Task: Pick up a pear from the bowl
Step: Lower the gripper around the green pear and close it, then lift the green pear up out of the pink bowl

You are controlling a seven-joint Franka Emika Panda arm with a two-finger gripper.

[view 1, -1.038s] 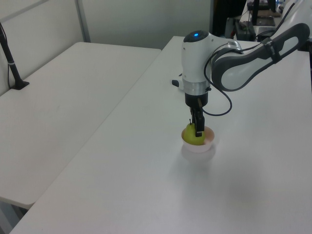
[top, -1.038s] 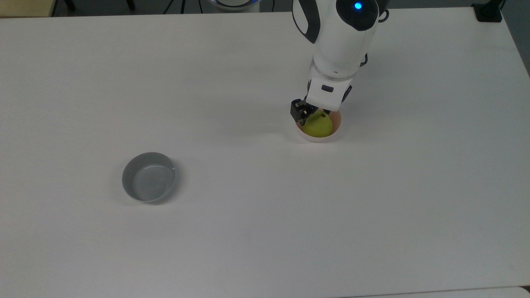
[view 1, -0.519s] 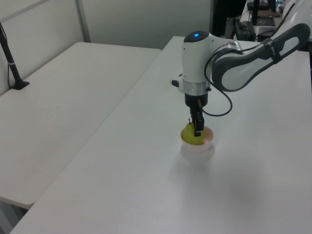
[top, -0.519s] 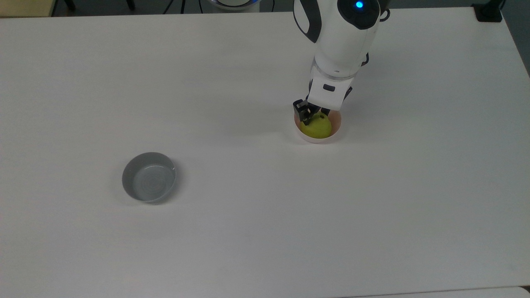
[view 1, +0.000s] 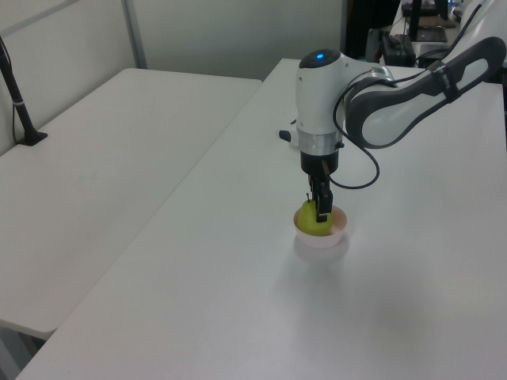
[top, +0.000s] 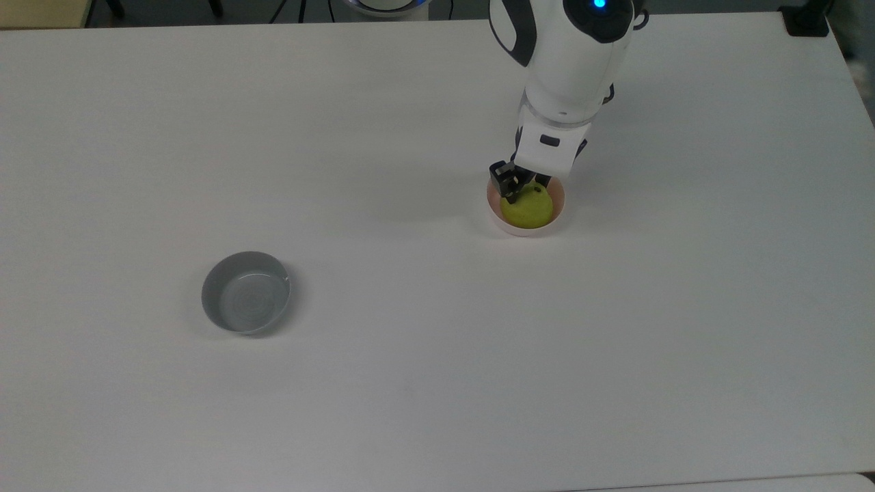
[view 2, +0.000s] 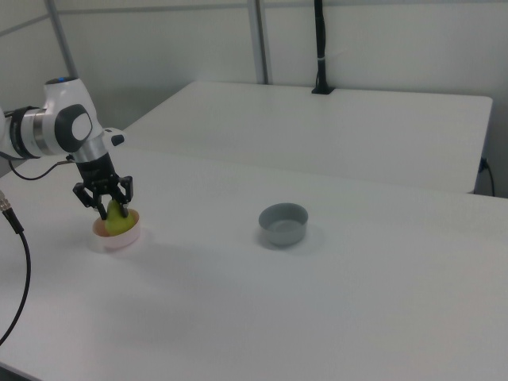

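A yellow-green pear (top: 528,210) sits in the pale pink bowl (top: 557,195), right of centre in the top view. The pincer (view 2: 113,205) straddles it, fingers spread wide. A grey bowl (top: 246,292), lower left, holds nothing on the white tabletop (top: 437,383).

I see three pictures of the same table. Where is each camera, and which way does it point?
Top view: high above, looking straight down at the table; the arm enters from the top edge, gripper at the pear.
Left view: raised, off one table end; the arm reaches in from the left view's right.
Right view: raised, off the opposite end; the arm enters from the right view's left.
All share the pink bowl.
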